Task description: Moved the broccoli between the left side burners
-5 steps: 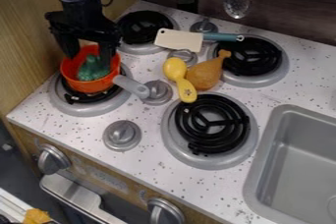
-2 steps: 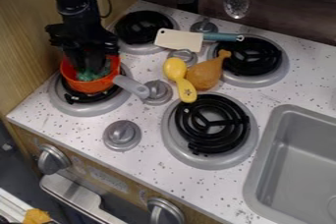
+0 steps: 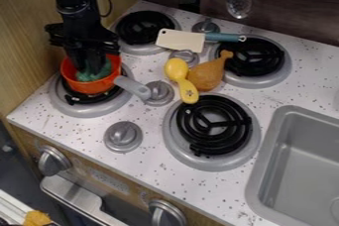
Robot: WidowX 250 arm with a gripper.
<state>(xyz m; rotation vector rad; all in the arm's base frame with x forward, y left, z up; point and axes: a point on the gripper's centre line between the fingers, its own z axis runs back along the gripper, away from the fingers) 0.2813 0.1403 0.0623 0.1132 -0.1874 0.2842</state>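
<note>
The gripper [image 3: 91, 67] hangs down into the orange pot at the left, its fingers closed in on the broccoli from both sides. Green broccoli [image 3: 94, 74] lies inside the pot, its upper part partly hidden by the fingers. The orange pot [image 3: 90, 86] rests on the front left burner [image 3: 81, 109], its grey handle pointing right. Behind it is the back left burner [image 3: 143, 27], with nothing on it.
A knob [image 3: 159, 92] stands beside the pot handle. The yellow spoon [image 3: 181, 79], drumstick [image 3: 206, 75] and white-bladed cleaver [image 3: 180, 40] lie mid-stove. Two right burners [image 3: 213, 124] and a grey sink [image 3: 299, 160] are farther right. A wooden wall [image 3: 27, 36] borders the left.
The gripper's fingers, spread wide around the broccoli a second ago, have come together on it. The pot and the other objects have stayed where they were.
</note>
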